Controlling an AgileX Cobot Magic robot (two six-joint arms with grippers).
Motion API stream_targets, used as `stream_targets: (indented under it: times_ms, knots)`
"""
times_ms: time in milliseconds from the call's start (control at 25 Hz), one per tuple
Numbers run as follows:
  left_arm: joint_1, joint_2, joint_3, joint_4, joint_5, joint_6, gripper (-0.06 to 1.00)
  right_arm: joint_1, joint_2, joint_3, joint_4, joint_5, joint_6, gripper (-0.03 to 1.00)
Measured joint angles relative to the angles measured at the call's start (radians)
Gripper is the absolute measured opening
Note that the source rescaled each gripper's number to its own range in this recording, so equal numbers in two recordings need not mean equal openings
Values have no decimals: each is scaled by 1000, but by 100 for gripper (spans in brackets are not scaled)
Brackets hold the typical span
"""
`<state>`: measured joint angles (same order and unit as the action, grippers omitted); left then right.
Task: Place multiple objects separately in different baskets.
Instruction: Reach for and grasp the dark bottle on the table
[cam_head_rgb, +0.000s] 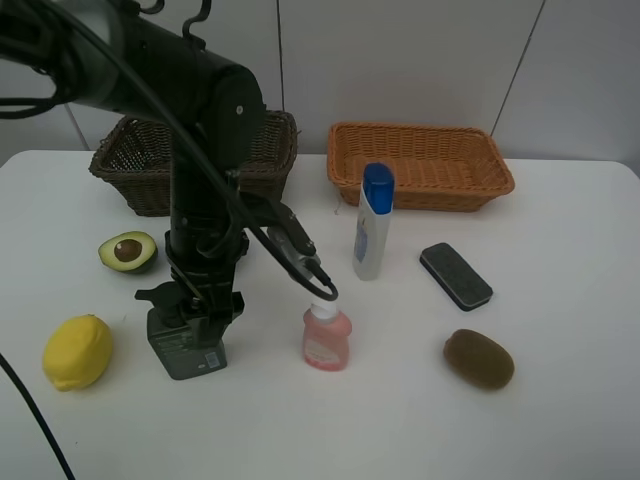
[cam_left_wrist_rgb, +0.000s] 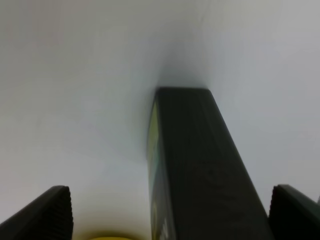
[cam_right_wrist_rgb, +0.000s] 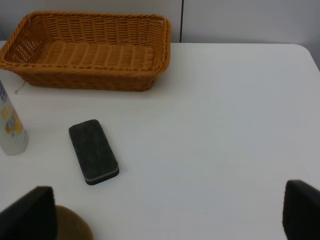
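My left gripper (cam_head_rgb: 195, 305) reaches straight down over the dark green pump bottle (cam_head_rgb: 185, 345), which stands upright at the front left. In the left wrist view the bottle (cam_left_wrist_rgb: 200, 165) stands between the spread fingers (cam_left_wrist_rgb: 42, 215), close to one finger and clear of the other. My right gripper (cam_right_wrist_rgb: 165, 220) is open and empty above the table's right side. On the table lie a lemon (cam_head_rgb: 77, 351), a halved avocado (cam_head_rgb: 128, 252), a pink bottle (cam_head_rgb: 326, 338), a white blue-capped bottle (cam_head_rgb: 373, 222), a dark eraser (cam_head_rgb: 456, 275) and a kiwi (cam_head_rgb: 478, 359). The lime is out of view.
The dark brown basket (cam_head_rgb: 135, 165) stands at the back left, partly behind my left arm. The orange-tan basket (cam_head_rgb: 420, 165) stands at the back right and holds nothing. The right wrist view shows the eraser (cam_right_wrist_rgb: 93, 151), the kiwi (cam_right_wrist_rgb: 72, 222) and the orange basket (cam_right_wrist_rgb: 90, 50).
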<state>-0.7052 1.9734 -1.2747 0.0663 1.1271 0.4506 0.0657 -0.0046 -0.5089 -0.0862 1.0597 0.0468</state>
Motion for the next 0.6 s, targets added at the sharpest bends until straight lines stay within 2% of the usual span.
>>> stream_targets:
  times_ms: [160,240,320,360,400,440,480,600]
  knots:
    - [0,29,0,2,-1,0,99,0,0,0,0,0,0,100]
    - [0,32,0,2,-1,0,93,0,0,0,0,0,0,100]
    - [0,32,0,3,3,-1,73,0,0,0,0,0,0,100]
    - [-1,32,0,6,5,-5,56,0,0,0,0,0,0,100]
    - [-1,32,0,13,10,-10,30,0,0,0,0,0,0,100]
    - [-1,32,0,23,20,-19,9,0,0,0,0,0,0,100]
    - [-1,32,-1,34,26,-30,0,0,0,0,0,0,0,100]
    - [-1,29,-18,59,63,-66,1,0,0,0,0,0,0,100]
